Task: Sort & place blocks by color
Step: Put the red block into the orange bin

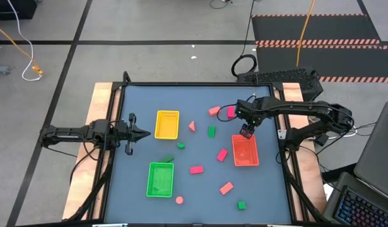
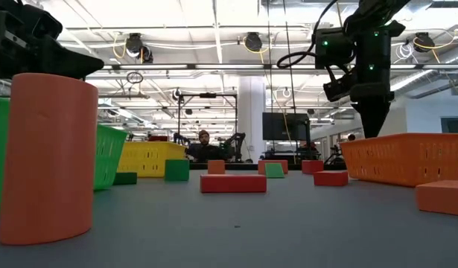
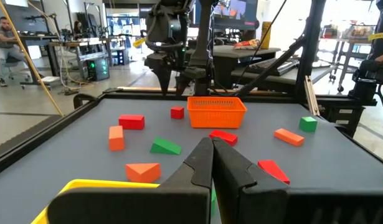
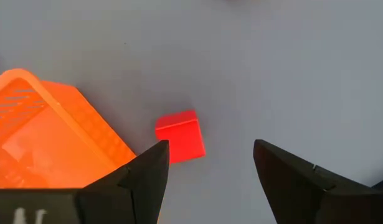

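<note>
My right gripper (image 1: 246,131) hangs open, pointing down, over the table just beyond the far end of the red tray (image 1: 245,153). In the right wrist view a red cube (image 4: 180,135) lies on the table below the open fingers (image 4: 210,149), beside the tray's corner (image 4: 60,118); the gripper touches nothing. Other blocks lie scattered flat on the table: a pink one (image 1: 214,111), a red one (image 1: 231,111), a green one (image 1: 211,131), a red bar (image 1: 196,169), a salmon one (image 1: 226,187). My left gripper (image 1: 142,133) waits shut beside the yellow tray (image 1: 167,124).
A green tray (image 1: 161,179) stands near the table's near edge, left of centre. A pink round block (image 1: 179,200) and a small green cube (image 1: 241,205) lie close to the near edge. Open table surface lies between the three trays.
</note>
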Controlling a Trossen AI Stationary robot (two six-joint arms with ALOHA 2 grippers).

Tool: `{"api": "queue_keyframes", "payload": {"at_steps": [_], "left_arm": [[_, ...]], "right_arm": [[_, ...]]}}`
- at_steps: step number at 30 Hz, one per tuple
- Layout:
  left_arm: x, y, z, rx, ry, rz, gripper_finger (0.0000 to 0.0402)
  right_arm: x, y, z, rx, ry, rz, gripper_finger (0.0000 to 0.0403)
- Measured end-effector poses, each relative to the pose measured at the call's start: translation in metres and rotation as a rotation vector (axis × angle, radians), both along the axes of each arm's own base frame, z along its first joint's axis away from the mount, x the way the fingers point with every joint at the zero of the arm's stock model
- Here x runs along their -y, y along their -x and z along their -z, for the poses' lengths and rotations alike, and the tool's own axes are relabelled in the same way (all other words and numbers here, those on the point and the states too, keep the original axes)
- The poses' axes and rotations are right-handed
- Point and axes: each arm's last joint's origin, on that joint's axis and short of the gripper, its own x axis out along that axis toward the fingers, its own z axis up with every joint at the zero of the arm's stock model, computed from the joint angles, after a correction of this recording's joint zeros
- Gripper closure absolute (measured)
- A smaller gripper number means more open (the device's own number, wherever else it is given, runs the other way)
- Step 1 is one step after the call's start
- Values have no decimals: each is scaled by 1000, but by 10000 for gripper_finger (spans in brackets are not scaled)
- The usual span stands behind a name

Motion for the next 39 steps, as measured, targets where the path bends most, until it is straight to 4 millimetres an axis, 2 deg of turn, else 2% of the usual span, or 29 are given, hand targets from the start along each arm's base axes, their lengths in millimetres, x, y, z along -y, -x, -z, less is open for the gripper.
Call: {"api": "queue_keyframes", "payload": {"at_steps": [6,9,22,28,33,36,39], "left_arm": [[0,0,-7,68,-168,-15,398],[0,0,-9,96,-189,-19,398],[0,4,-27,284,96,5,398],[-1,13,-49,531,139,-14,398],[-2,26,-66,752,9,-53,398],[-2,25,-65,718,-8,-74,391],[-5,20,-67,574,23,-175,361]], "right_arm": [[0,0,0,1,0,6,174],[0,0,0,3,3,6,174],[2,-1,0,11,7,18,174],[3,-2,0,31,14,18,174],[4,-5,-1,61,25,18,174],[4,-5,-1,62,26,18,174],[4,-5,-1,60,25,18,174]]}}
